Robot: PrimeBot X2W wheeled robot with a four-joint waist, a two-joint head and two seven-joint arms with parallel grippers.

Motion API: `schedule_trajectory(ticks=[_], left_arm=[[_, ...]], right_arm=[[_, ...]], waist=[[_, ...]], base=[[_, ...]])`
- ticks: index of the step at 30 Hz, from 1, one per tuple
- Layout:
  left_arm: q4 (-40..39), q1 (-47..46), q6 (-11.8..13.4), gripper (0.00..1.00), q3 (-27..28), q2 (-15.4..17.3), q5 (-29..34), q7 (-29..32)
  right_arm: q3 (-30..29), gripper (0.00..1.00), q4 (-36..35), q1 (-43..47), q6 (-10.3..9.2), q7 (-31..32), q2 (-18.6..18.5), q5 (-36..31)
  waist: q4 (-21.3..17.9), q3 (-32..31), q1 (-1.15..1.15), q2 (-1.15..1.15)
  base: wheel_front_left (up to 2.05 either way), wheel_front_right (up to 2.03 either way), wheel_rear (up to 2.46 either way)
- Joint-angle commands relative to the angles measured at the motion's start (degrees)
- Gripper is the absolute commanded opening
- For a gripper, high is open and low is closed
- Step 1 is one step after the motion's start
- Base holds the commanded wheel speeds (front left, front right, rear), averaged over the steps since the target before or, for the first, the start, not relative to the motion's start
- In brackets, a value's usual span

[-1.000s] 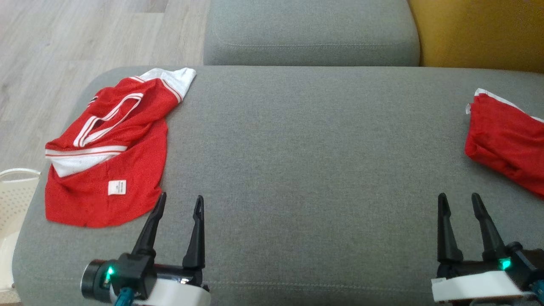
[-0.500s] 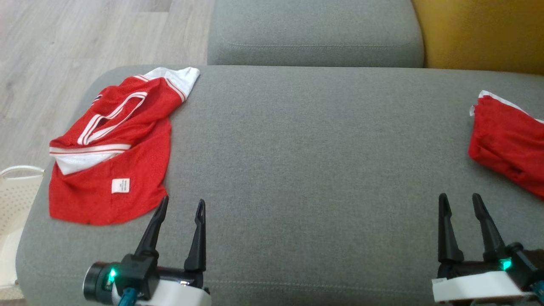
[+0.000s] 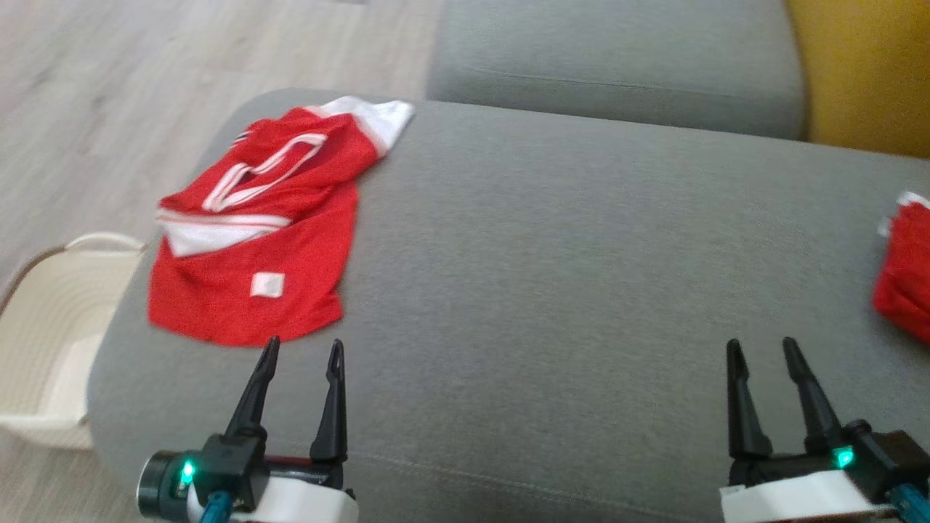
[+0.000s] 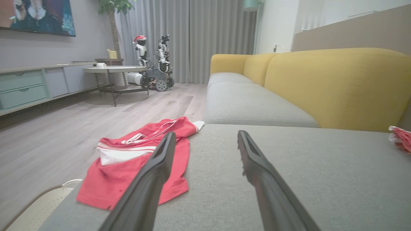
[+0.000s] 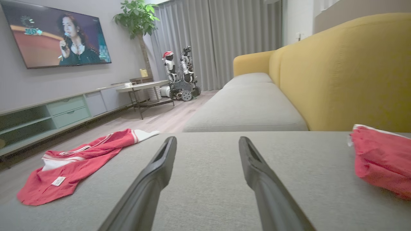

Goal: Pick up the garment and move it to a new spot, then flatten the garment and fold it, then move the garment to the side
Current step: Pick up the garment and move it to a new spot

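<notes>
A crumpled red garment [image 3: 254,240] with white trim and a small white label lies at the left end of the grey sofa cushion [image 3: 567,276]. In the left wrist view the garment [image 4: 106,183] lies left of and beyond my fingers; it also shows in the right wrist view [image 5: 74,163] at the far left. My left gripper [image 3: 304,345] hovers open just in front of its near hem, touching nothing. My right gripper [image 3: 761,345] stands open over bare cushion at the lower right. Both wrist views show open, empty jaws: left gripper [image 4: 206,134], right gripper [image 5: 208,139].
A second red cloth [image 3: 904,283] lies at the cushion's right edge. A cream basket [image 3: 102,240] sits on the wooden floor left of the sofa. Another grey seat cushion [image 3: 617,58] and a yellow backrest [image 3: 864,73] lie beyond.
The head camera has swung left, so the whole picture slid right and more of the basket shows. The garment lies as before and both grippers stay open.
</notes>
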Motion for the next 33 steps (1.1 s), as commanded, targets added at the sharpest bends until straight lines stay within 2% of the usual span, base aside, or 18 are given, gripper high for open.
schedule_trajectory(ticks=[1, 9, 14, 24, 28, 33], left_arm=[[-1.9, -2.1, 0.2, 1.00, 1.9, -0.2, -0.4, -0.3], [-2.6, -1.8, 0.2, 1.00, 2.8, -0.2, -0.1, -0.3], [-3.2, -1.7, 0.2, 1.00, 3.5, -0.2, 0.2, -0.3], [-4.8, -1.7, 0.9, 1.00, 4.4, -0.2, -0.3, -0.3], [-4.9, -5.5, -0.8, 1.00, 5.5, 0.1, 0.1, -0.3], [-3.4, -16.5, -4.1, 1.00, 8.3, 1.8, -0.3, -0.3]], right_arm=[[1.9, 1.00, -2.1, -1.3, 0.25, -0.6, -0.2, 0.6], [3.7, 1.00, -1.9, -2.1, 0.25, -0.6, -0.2, 1.4], [4.1, 1.00, -1.7, -2.3, 0.25, -0.6, -0.2, 1.7], [5.7, 1.00, -1.1, -3.9, 0.25, -0.6, -0.2, 1.1], [5.2, 1.00, -1.3, -3.4, 0.25, -0.6, -0.2, 0.1], [4.9, 1.00, -1.5, -5.0, 0.25, -0.6, -0.2, -3.5]], waist=[[2.6, 0.2, 0.00, 0.00], [10.8, 0.8, 0.00, 0.00], [14.5, 0.8, 0.00, 0.00], [15.5, 2.0, 0.00, 0.00], [15.4, 3.6, 0.00, 0.00], [13.3, 9.2, 0.00, 0.00]], base=[[0.00, 0.00, 0.00], [0.00, 0.00, 0.00], [0.00, 0.00, 0.00], [0.00, 0.00, 0.00], [0.00, 0.00, 0.00], [0.00, 0.00, 0.00]])
